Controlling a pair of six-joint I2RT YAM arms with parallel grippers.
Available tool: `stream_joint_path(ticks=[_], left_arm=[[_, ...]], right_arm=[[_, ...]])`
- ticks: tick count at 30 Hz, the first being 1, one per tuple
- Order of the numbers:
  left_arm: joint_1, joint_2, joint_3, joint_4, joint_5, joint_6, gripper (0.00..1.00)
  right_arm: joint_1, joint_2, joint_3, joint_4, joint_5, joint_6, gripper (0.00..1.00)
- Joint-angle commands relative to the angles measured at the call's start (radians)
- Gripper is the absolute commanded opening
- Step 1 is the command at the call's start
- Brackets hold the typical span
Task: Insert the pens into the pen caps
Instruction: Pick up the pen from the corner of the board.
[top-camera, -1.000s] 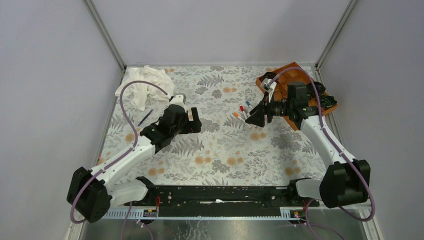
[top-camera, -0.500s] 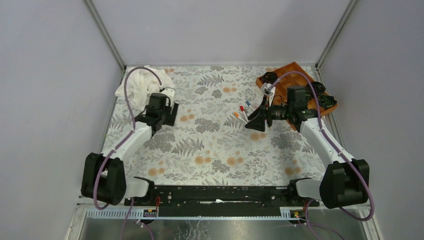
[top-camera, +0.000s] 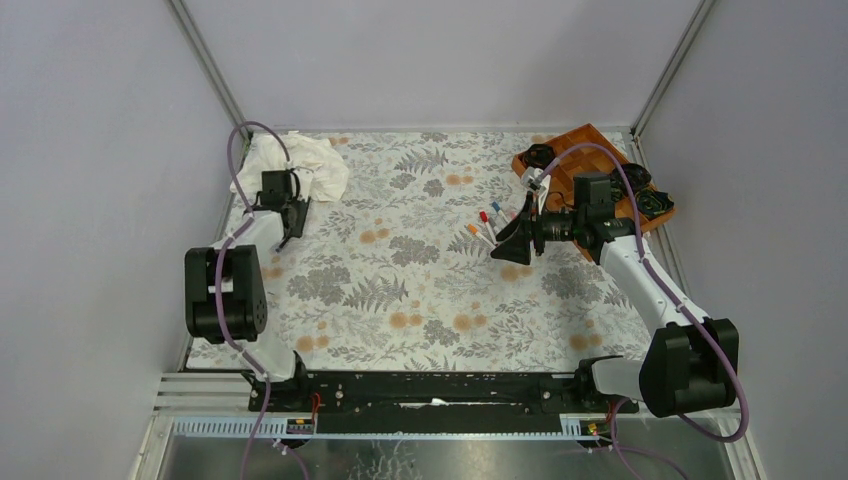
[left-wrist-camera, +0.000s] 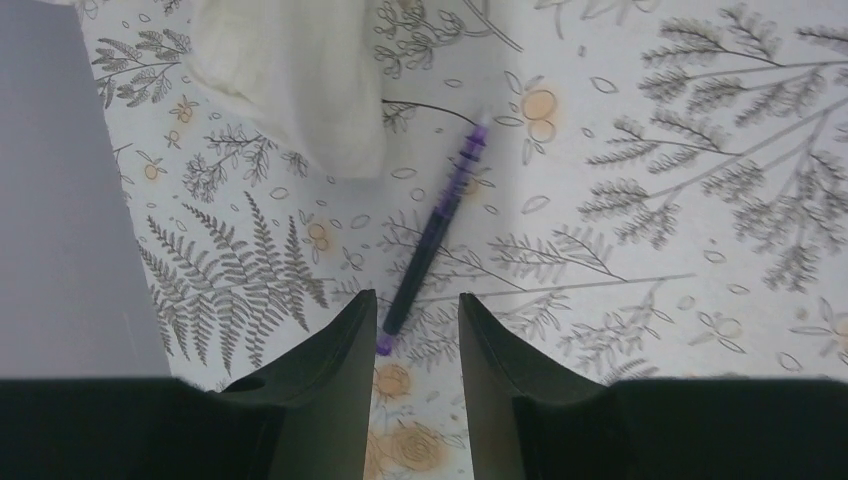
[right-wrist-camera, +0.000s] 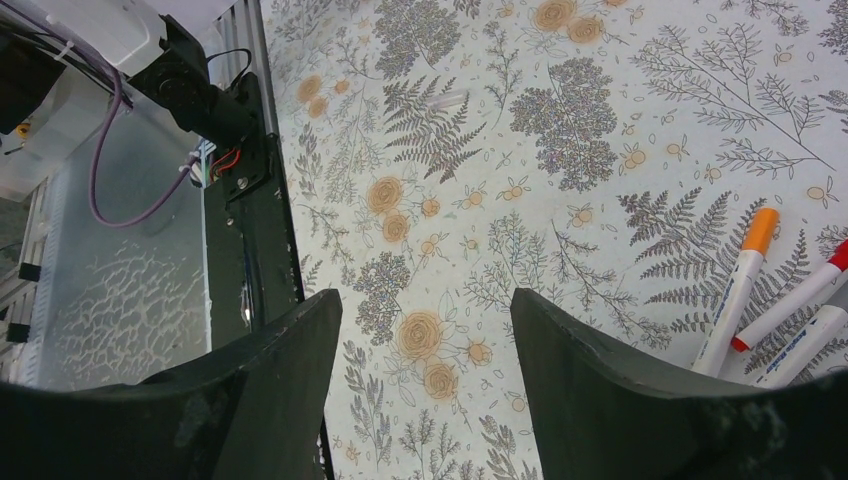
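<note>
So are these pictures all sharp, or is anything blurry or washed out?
Top external view: soft, even light, hardly any shadows, but the pens are tiny there. Left wrist view: the purple pen is a bit blurry, the white cloth nearly washed out. Right wrist view: the orange-tipped pen is crisp, the dark fingers show little detail.

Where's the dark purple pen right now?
Left wrist view: the thin dark purple pen lies flat on the floral tablecloth at the table's far left, beside the crumpled white cloth, its near end between the open fingers of the left tool.
</note>
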Motion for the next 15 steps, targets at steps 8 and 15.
stream_joint_path(ticks=[8,15], left_arm=[[0.086,0.175,0.137,-0.045,0.189,0.086,0.38],[0.104,0.233,0.188,-0.096,0.218,0.089,0.38]], right_arm=[[-0.011,0.005,0.032,-0.01,-0.024,-0.016,0.73],[-0.016,0.003,0.03,-0.005,-0.03,-0.008,0.73]])
